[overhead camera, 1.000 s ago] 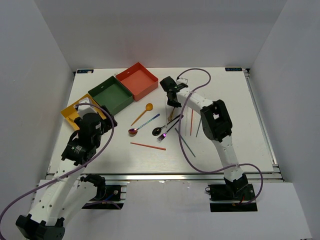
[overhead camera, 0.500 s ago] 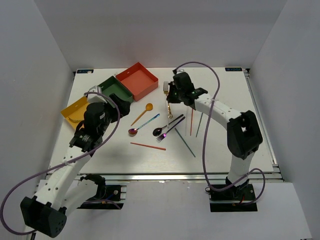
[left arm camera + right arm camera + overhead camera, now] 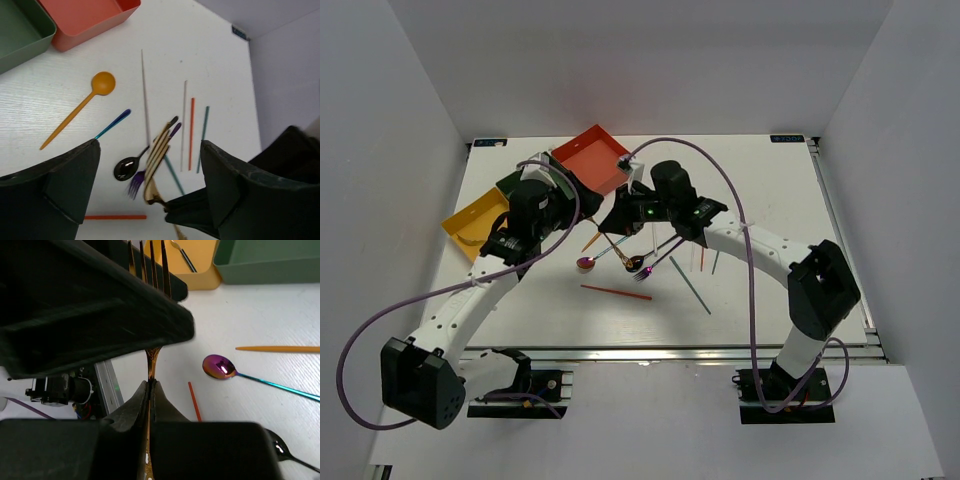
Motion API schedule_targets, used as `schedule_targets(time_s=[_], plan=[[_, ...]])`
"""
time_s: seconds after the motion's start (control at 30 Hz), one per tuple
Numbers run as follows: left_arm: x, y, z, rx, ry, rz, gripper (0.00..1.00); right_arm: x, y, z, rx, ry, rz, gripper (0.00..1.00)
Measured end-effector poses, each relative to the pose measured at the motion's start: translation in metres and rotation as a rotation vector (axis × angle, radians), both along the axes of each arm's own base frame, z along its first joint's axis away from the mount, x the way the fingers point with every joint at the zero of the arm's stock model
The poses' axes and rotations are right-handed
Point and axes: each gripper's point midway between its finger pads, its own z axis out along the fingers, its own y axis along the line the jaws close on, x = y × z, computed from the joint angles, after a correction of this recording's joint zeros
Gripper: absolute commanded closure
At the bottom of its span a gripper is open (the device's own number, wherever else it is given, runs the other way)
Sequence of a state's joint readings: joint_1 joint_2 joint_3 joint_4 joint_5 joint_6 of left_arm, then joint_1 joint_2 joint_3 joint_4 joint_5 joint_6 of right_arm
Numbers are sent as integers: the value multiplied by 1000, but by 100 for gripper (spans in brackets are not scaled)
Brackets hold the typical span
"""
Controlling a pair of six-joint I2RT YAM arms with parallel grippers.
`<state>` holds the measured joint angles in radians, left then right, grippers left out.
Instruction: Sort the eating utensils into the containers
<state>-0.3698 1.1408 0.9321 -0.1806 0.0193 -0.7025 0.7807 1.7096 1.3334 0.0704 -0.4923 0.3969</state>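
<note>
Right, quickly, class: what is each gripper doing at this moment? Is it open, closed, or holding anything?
Left gripper: open, holding nothing.
Right gripper: closed on a gold fork.

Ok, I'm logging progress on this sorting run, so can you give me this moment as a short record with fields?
left gripper: open, hovering over the loose utensils
right gripper: shut on the gold fork, beside the left gripper
containers: yellow box, green box, red-orange box, in a row at the far left
yellow box contents: at least one utensil
on the table: orange spoon, iridescent spoon, black spoon, purple fork, red chopstick, teal chopstick, silver chopstick
</note>
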Motion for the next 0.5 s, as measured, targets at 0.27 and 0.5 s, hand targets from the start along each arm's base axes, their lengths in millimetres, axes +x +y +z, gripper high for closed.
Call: schedule_targets(time_s=[0.27, 0.5], plan=[[-3, 1, -13, 26, 43, -5, 95, -3, 9, 16, 33, -35, 44, 100], [1, 19, -16, 79, 60, 84, 100, 3, 16, 8, 29, -34, 48, 33]])
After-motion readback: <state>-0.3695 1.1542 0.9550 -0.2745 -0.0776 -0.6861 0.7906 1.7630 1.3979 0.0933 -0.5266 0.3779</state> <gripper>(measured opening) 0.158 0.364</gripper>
